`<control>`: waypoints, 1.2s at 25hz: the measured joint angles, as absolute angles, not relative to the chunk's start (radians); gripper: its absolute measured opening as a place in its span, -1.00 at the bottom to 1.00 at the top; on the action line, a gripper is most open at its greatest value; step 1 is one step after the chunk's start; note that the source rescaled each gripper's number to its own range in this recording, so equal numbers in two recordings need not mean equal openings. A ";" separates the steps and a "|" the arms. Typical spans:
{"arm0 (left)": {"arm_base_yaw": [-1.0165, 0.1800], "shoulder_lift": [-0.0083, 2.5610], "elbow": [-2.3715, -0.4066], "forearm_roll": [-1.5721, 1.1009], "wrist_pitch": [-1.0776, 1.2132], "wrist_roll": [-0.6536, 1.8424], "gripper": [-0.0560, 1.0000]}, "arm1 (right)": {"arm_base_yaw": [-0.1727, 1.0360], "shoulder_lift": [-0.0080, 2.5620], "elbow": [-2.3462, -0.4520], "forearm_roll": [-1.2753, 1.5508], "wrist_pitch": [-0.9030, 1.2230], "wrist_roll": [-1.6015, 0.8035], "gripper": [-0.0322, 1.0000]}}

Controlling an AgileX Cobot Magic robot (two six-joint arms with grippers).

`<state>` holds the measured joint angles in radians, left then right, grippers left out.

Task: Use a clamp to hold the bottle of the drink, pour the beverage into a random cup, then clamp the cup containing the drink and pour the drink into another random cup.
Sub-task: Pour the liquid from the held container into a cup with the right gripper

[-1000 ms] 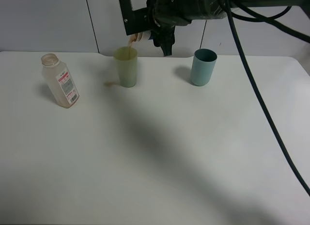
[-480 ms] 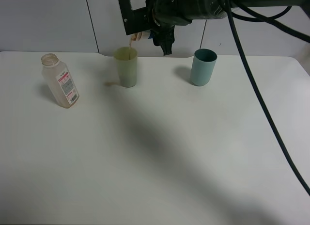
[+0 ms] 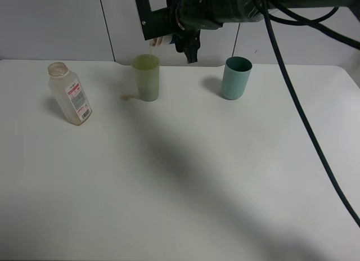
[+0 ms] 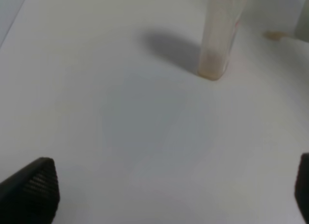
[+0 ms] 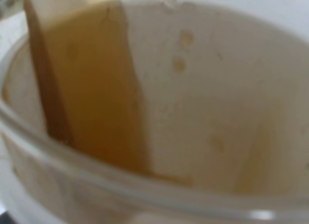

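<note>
My right gripper (image 3: 169, 36) is shut on the short cup (image 3: 158, 42), tipped on its side high above the pale yellow-green tumbler (image 3: 147, 78). The right wrist view looks straight into the cup (image 5: 203, 118): a tan inside with a brown streak of beverage (image 5: 91, 89) running to its rim. The clear squarish bottle (image 3: 70, 95) stands uncapped at the left, nearly empty. It also shows upright in the left wrist view (image 4: 219, 38). My left gripper (image 4: 164, 195) hangs open over bare table, well short of the bottle, holding nothing.
A teal cup (image 3: 235, 77) stands right of the tumbler. A small brown spill (image 3: 128, 97) lies on the white table (image 3: 185, 176) at the tumbler's left foot. A black cable (image 3: 304, 120) trails across the right side.
The thin stream from the tipped cup into the tumbler is still running. The right gripper and cup have shifted slightly. Bottle, tumbler and left gripper have not moved.
</note>
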<state>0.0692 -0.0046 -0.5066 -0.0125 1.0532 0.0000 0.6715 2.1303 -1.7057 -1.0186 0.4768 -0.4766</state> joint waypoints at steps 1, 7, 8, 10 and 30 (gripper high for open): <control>0.069 -0.005 -0.507 -0.013 1.053 0.000 0.97 | 0.672 2.130 -1.706 -1.025 0.476 -0.477 -0.94; 0.069 -0.005 -0.507 -0.013 1.053 0.000 0.97 | 0.672 2.130 -1.706 -1.049 0.473 -0.477 -0.94; 0.069 -0.005 -0.507 -0.013 1.053 0.000 0.97 | 0.672 2.130 -1.706 -1.055 0.473 -0.477 -0.94; 0.069 -0.005 -0.507 -0.013 1.053 0.000 0.97 | 0.672 2.130 -1.706 -1.060 0.472 -0.477 -0.94; 0.069 -0.005 -0.507 -0.013 1.053 0.000 0.97 | 0.670 2.145 -1.717 -1.089 0.445 -0.475 -0.94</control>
<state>0.0692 -0.0046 -0.5066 -0.0125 1.0532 0.0000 0.6698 2.1455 -1.7166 -1.0886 0.4454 -0.4747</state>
